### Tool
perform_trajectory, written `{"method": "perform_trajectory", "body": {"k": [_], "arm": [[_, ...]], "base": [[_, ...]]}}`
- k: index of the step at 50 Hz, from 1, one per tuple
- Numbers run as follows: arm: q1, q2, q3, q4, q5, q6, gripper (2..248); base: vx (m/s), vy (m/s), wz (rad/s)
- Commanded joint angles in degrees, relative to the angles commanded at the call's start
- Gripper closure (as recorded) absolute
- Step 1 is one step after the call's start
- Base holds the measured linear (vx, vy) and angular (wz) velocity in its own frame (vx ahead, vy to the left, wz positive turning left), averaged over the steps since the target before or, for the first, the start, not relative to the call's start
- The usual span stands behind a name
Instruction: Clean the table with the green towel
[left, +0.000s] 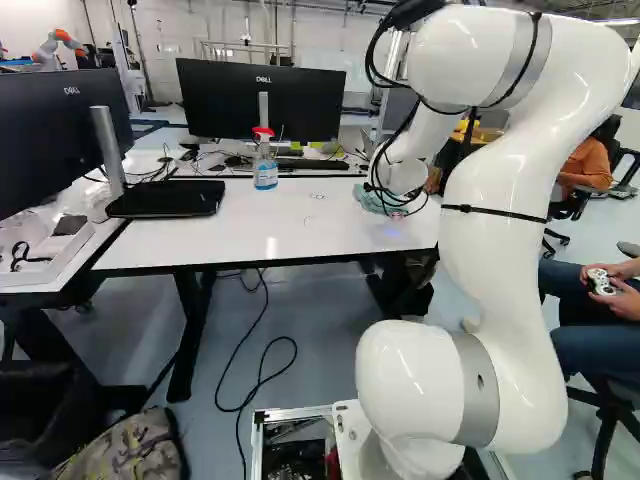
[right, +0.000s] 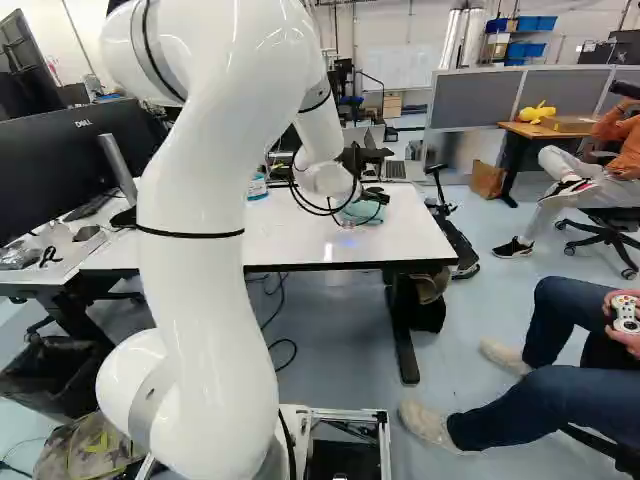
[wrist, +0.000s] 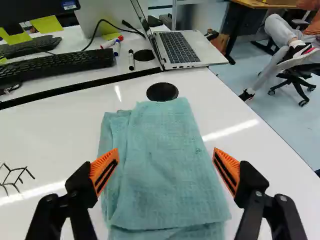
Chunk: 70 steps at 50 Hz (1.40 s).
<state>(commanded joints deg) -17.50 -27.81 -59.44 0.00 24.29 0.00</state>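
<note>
White and shiny, the tabletop (wrist: 55, 135) has the folded green towel (wrist: 170, 165) lying near its right end in the left base view. The gripper (wrist: 166, 152) has its fingers wide apart over the towel's sides; it should go down gently, pinch a thick fold, then rub the small black drawing (wrist: 19, 171).

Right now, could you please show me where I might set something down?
The white table has its widest bare patch between the black monitor base and the green towel, nearer than the spray bottle; another lies right of the towel in the right base view. It is crowded beyond the towel, with the keyboard, markers and laptop.
</note>
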Motion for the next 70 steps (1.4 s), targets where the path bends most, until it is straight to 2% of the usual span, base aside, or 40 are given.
{"method": "perform_trajectory", "body": {"k": [18, 42, 47, 48, 52, 53, 57, 58, 63, 64, 68, 69, 70], "arm": [[0.4, -4.1, -5.4, 0.0, -4.7, 0.0, 3], [0.4, -4.1, -5.4, 0.0, -4.7, 0.0, 3], [0.4, -4.1, -5.4, 0.0, -4.7, 0.0, 9], [0.4, -4.1, -5.4, 0.0, -4.7, 0.0, 45], [0.4, -4.1, -5.4, 0.0, -4.7, 0.0, 45], [0.4, -4.1, -5.4, 0.0, -4.7, 0.0, 83], [0.4, -4.1, -5.4, 0.0, -4.7, 0.0, 83], [0.4, -4.1, -5.4, 0.0, -4.7, 0.0, 120], [0.4, -4.1, -5.4, 0.0, -4.7, 0.0, 120], [0.4, -4.1, -5.4, 0.0, -4.7, 0.0, 157], [0.4, -4.1, -5.4, 0.0, -4.7, 0.0, 157], [0.4, -4.1, -5.4, 0.0, -4.7, 0.0, 192], [0.4, -4.1, -5.4, 0.0, -4.7, 0.0, 192]], "base": [[0.0, 0.0, 0.0], [0.0, 0.0, 0.0], [0.0, 0.0, 0.0], [0.0, 0.0, 0.0], [0.0, 0.0, 0.0], [0.0, 0.0, 0.0], [0.0, 0.0, 0.0], [0.0, 0.0, 0.0], [0.0, 0.0, 0.0], [0.0, 0.0, 0.0], [0.0, 0.0, 0.0], [0.0, 0.0, 0.0], [0.0, 0.0, 0.0]]}}
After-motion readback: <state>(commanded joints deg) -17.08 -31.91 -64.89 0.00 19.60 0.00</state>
